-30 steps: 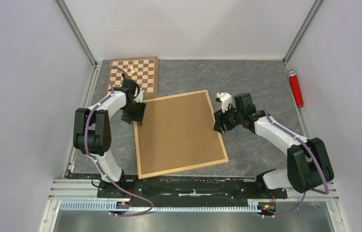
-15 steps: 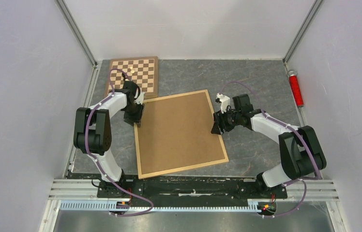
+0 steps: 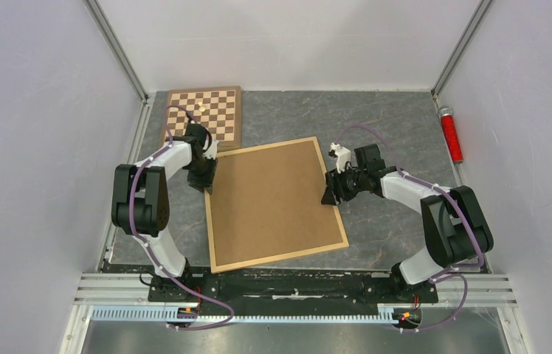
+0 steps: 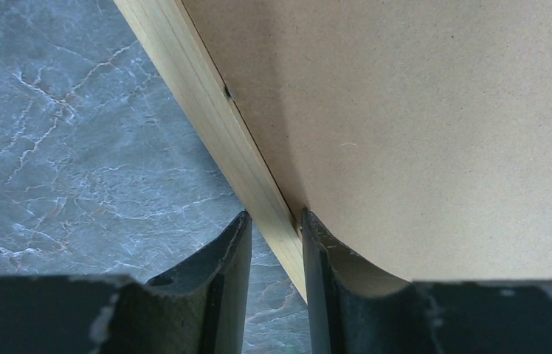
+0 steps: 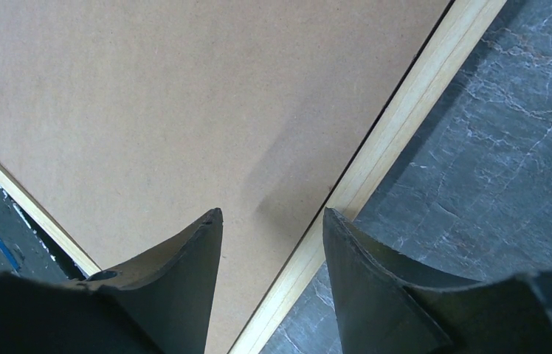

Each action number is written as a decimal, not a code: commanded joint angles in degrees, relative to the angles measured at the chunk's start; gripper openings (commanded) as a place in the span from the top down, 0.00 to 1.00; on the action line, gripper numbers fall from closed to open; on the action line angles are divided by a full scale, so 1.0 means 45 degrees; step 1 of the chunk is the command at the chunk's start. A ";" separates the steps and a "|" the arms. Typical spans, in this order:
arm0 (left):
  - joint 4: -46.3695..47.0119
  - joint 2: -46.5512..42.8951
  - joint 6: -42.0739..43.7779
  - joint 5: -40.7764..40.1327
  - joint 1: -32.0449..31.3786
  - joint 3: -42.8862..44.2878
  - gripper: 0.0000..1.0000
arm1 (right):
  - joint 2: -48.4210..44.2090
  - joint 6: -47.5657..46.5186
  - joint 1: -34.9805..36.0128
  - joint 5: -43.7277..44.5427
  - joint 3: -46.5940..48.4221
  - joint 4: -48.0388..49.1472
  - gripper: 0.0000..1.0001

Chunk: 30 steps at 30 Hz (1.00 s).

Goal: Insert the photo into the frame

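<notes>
The frame (image 3: 280, 257) lies back-up in the middle of the table, light wood rail round a brown backing board (image 3: 273, 199). The photo is hidden. My left gripper (image 3: 207, 182) sits on the frame's left rail near its far corner. In the left wrist view the rail (image 4: 203, 110) runs between the fingers of that gripper (image 4: 276, 214), which are closing on it. My right gripper (image 3: 328, 195) stands at the right rail. In the right wrist view that gripper (image 5: 273, 212) is open, one finger over the board (image 5: 147, 96), the other's tip over the rail.
A checkered chessboard (image 3: 207, 112) with a small piece (image 3: 201, 108) on it lies at the back left, just behind the frame's corner. A red cylinder (image 3: 450, 135) lies along the right wall. Grey walls close in the table on three sides.
My left gripper's jaws have narrowed onto the frame's left rail. The right arm's elbow has swung inward, and its gripper has edged closer to the right rail.
</notes>
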 commanded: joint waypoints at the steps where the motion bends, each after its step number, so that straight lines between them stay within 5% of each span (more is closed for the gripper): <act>1: 0.0402 0.0270 0.0480 0.0207 0.0154 -0.0405 0.63 | 0.0113 0.0099 -0.0089 -0.0169 -0.0049 0.0389 0.44; 5: 0.0459 0.0298 0.0481 0.0403 0.0206 -0.0553 0.72 | 0.0315 0.0145 -0.0107 -0.0194 -0.0058 0.0398 0.45; 8: 0.0557 0.0319 0.0443 0.0517 0.0215 -0.0695 0.97 | 0.0461 0.0207 -0.0110 -0.0279 -0.0032 0.0432 0.45; 30: 0.1444 0.0669 -0.0376 0.2379 0.0196 -0.1325 0.98 | 0.0941 0.1536 -0.0110 -0.2932 0.0135 0.1392 0.52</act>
